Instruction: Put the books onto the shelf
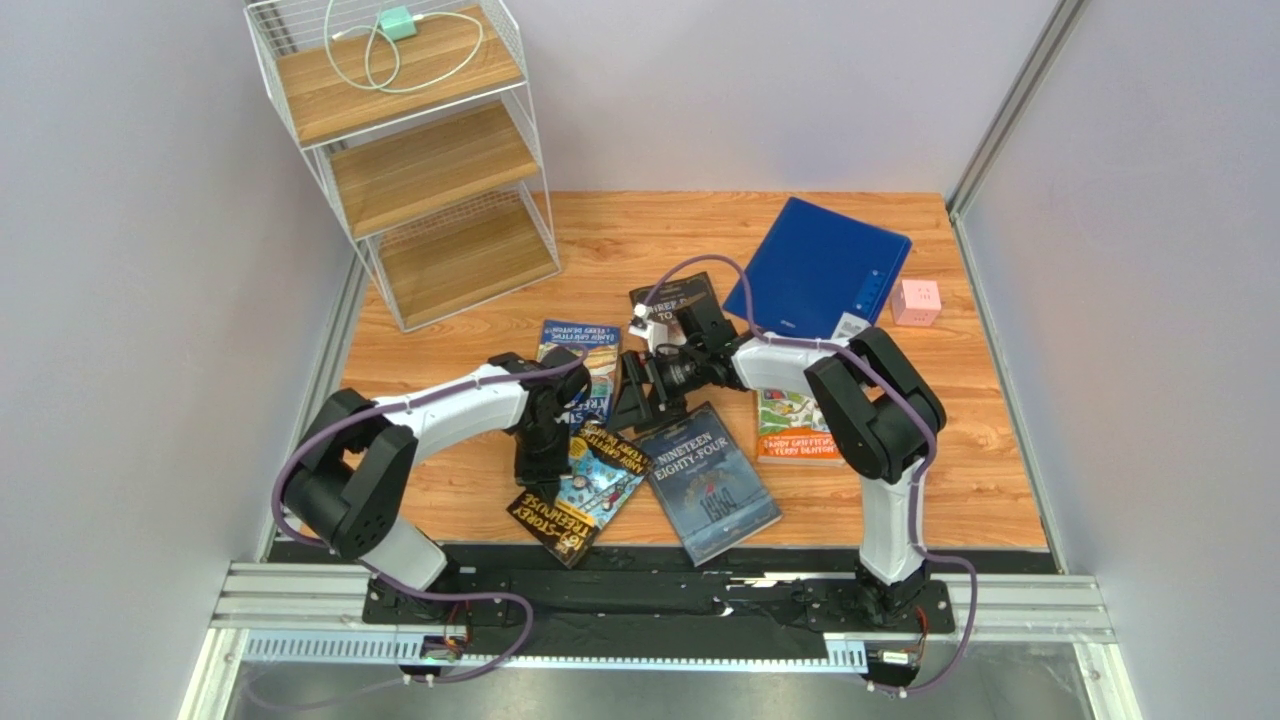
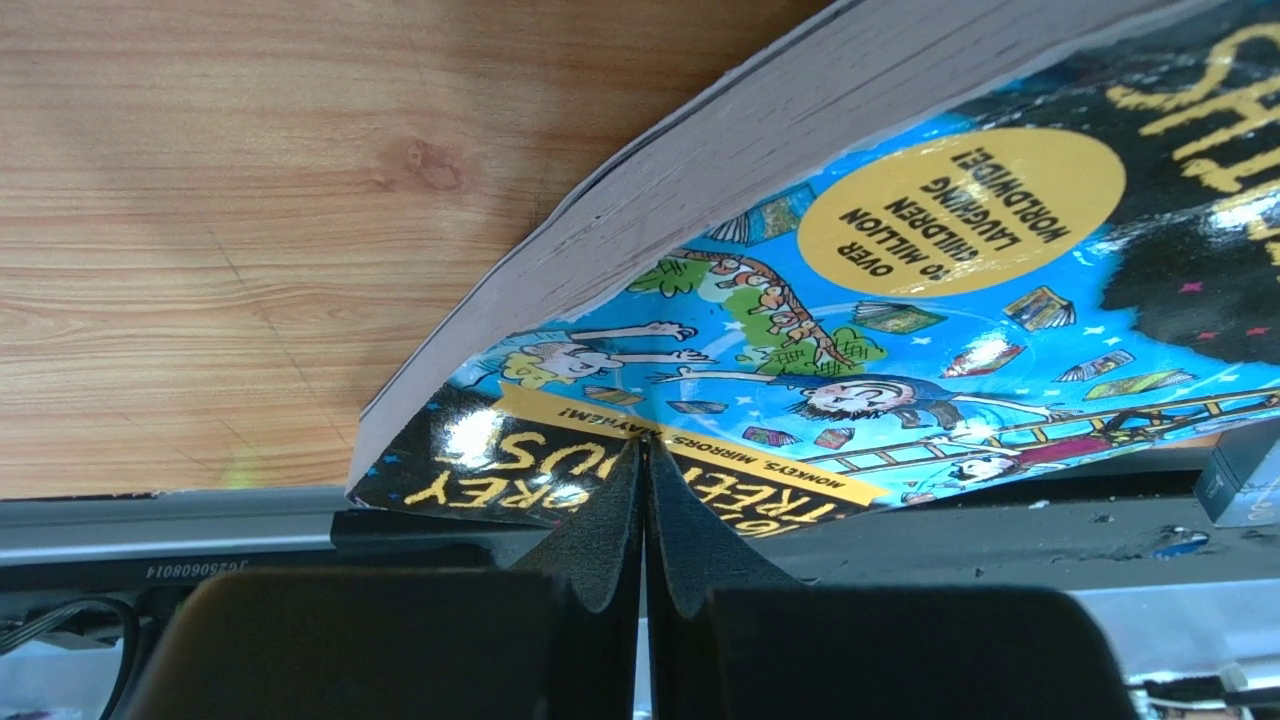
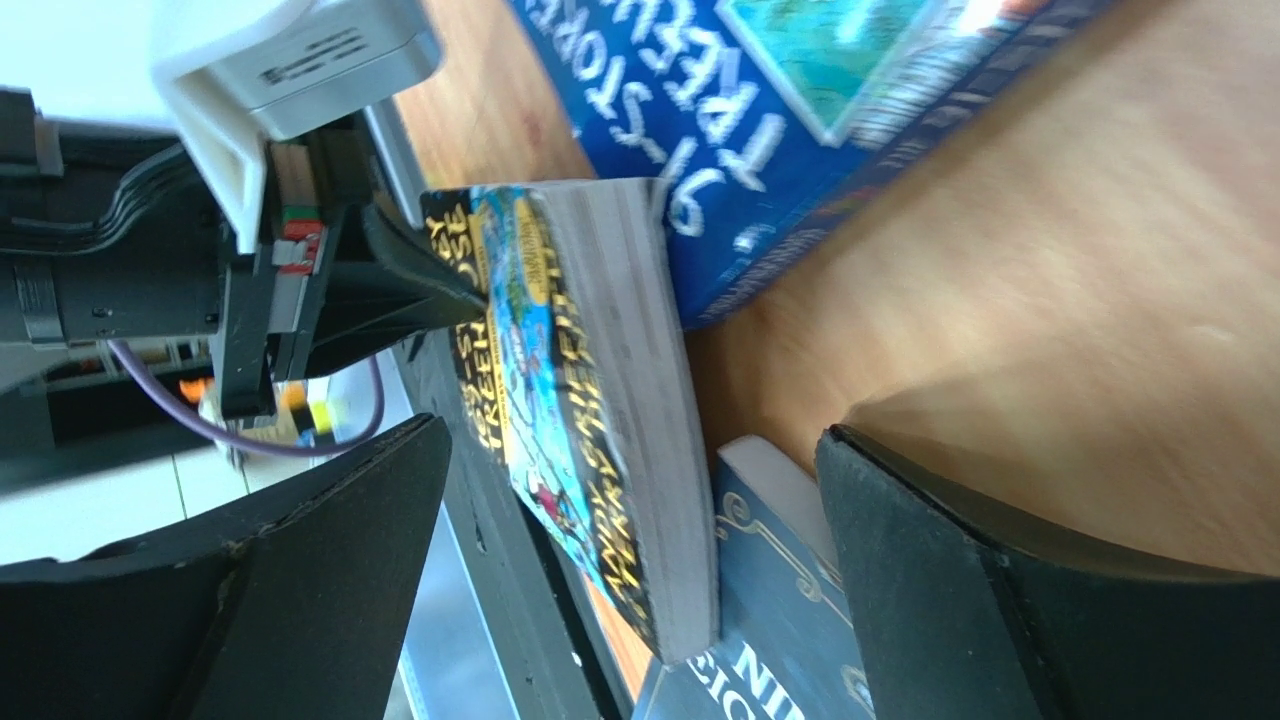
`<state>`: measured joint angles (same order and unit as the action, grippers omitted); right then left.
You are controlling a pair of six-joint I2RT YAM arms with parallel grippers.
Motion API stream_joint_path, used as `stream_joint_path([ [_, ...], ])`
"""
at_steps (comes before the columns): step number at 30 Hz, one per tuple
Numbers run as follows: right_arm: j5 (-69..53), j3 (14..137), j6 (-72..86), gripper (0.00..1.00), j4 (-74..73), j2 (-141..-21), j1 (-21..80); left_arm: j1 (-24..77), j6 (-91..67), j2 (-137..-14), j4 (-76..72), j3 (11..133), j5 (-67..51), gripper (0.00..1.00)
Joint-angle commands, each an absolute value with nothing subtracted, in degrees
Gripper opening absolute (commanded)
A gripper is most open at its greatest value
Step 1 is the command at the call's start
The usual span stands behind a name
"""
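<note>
- the left claw (image 2: 643,450), its fingers pressed tight together with nothing between them, propped up one end of the yellow-and-black cartoon book (image 2: 902,285) by its cover, so the book stood tilted off the table (image 1: 977,480).
- the right claw (image 3: 631,435) was spread wide, one finger on each side of the raised book's page edge, holding nothing and, as far as i could see, touching neither face.
- the step in hand looked like a handover: one arm tipped the book up so the other could take it across its thickness.
- the other books lay flat near the arms: the blue cartoon book (image 1: 579,348) just beside the raised one, the dark "nineteen eighty-four" (image 1: 714,483) nearer the arm bases, the orange one (image 1: 793,423) partly under the right arm.
- the shelf (image 1: 436,158) stood well apart in the far left corner, with no book on it.
- next, by my reckoning, the right claw needed to close squarely on the book before the left backed away, then carry it across to the shelf.
</note>
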<state>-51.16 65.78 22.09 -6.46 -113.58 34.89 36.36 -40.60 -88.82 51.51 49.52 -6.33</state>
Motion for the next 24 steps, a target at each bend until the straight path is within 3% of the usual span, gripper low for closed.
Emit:
stream_joint_path([
  [1, -54.41, 68.81, 18.38, 0.99, -11.33, -116.10, 38.14, 37.62, -41.57, -92.90, 43.07, 48.16, -4.40, 0.00],
  [3, -53.79, 71.09, 16.97, 0.96, -14.84, -117.15, 39.63, 37.62, -41.57, -92.99, 43.15, 48.34, -4.31, 0.00],
  [5, -53.53, 72.07, 16.87, 0.87, -15.90, -118.56, 40.86, 37.62, -41.66, -92.73, 43.15, 48.52, -4.04, 0.00],
  [7, -54.40, 73.38, 17.31, 0.54, -16.26, -120.05, 41.48, 37.62, -42.01, -92.11, 43.07, 48.60, -3.61, 0.00],
  [8, -54.67, 73.82, 17.75, 0.31, -16.26, -120.67, 41.48, 37.62, -42.19, -91.76, 43.15, 48.69, -3.34, 0.00],
  [9, -54.41, 74.35, 18.71, 0.00, -16.17, -121.46, 41.48, 37.70, -42.36, -90.45, 43.33, 48.95, -2.90, 0.00],
  [13, -50.19, 74.53, 19.42, 0.00, -16.09, -119.45, 40.87, 37.70, -42.98, -84.04, 46.57, 50.44, 1.39, 0.03],
  [14, -50.19, 74.71, 19.77, 0.00, -15.91, -118.75, 39.91, 37.62, -42.80, -82.54, 47.45, 50.97, 2.10, 0.08],
  [19, -45.97, 76.29, 24.33, 0.00, -15.03, -111.46, 34.30, 37.62, -40.70, -71.47, 51.58, 54.66, 6.05, 0.53],
  [24, -40.80, 72.08, 30.93, 0.00, -10.21, -102.42, 30.15, 37.70, -40.69, -65.22, 52.30, 56.08, 7.82, 0.67],
])
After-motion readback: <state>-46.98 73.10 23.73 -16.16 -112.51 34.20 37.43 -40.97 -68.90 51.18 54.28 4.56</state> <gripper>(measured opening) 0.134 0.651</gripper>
